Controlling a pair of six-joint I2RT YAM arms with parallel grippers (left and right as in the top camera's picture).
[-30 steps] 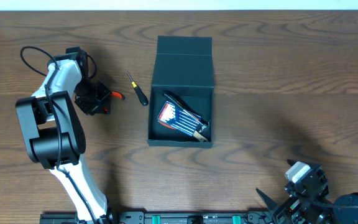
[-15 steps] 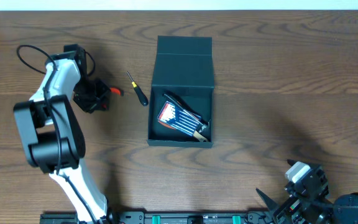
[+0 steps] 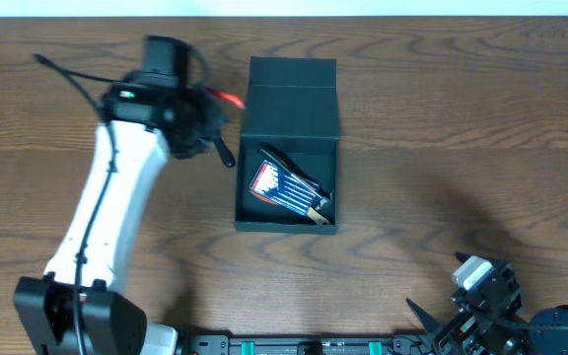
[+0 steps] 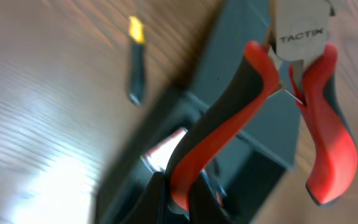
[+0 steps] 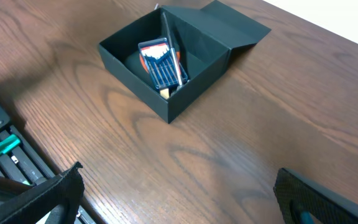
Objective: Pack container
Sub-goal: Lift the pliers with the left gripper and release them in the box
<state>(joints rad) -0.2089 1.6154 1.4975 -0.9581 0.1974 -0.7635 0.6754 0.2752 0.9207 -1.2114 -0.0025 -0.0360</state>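
Note:
The dark teal-black box (image 3: 289, 222) stands open at mid table with its flap lid (image 3: 292, 99) folded back; it also shows in the right wrist view (image 5: 185, 93). Inside lie a packet of small screwdrivers (image 3: 282, 187) and a dark tool. My left gripper (image 3: 205, 116) is shut on red-and-black pliers (image 4: 263, 106) by one handle and holds them in the air just left of the box. A black screwdriver (image 3: 225, 153) with a yellow tip lies partly under the gripper; it also shows in the left wrist view (image 4: 135, 62). My right gripper (image 5: 179, 199) is open and empty at the front right.
The right arm's base (image 3: 491, 306) sits at the front right corner. The left arm (image 3: 106, 217) stretches from the front left across the table. A white edge (image 3: 284, 8) runs along the back of the wooden table.
My left gripper has lifted the pliers off the table and swung right, from the far left to just beside the box. The right arm has not moved.

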